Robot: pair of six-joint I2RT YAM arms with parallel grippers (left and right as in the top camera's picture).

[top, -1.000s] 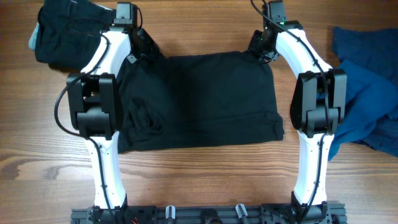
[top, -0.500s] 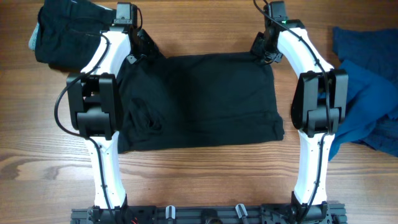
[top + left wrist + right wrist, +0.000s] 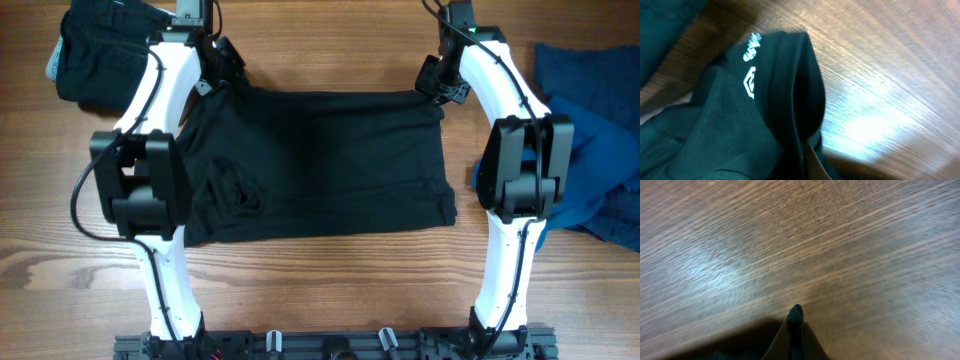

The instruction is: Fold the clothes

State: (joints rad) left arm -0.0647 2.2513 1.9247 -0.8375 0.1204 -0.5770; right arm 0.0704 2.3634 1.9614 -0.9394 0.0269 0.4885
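Observation:
A black shirt lies spread across the middle of the table, its far edge pulled straight between my two grippers. At its far left corner my left gripper is shut on the fabric. The left wrist view shows the folded black cloth with a small white mark running into the gripper. On the far right corner my right gripper is shut, and in the right wrist view a small tip of black fabric sticks out between the fingers of that gripper.
A heap of other black garments sits at the far left corner. Blue garments are piled along the right side. Bare wooden table lies beyond the shirt's far edge and in front of its near hem.
Both grippers have closed on the shirt's far corners; the left one has lifted, and the right one has shifted slightly outward. The far edge, slack before, now runs taut and straight between them.

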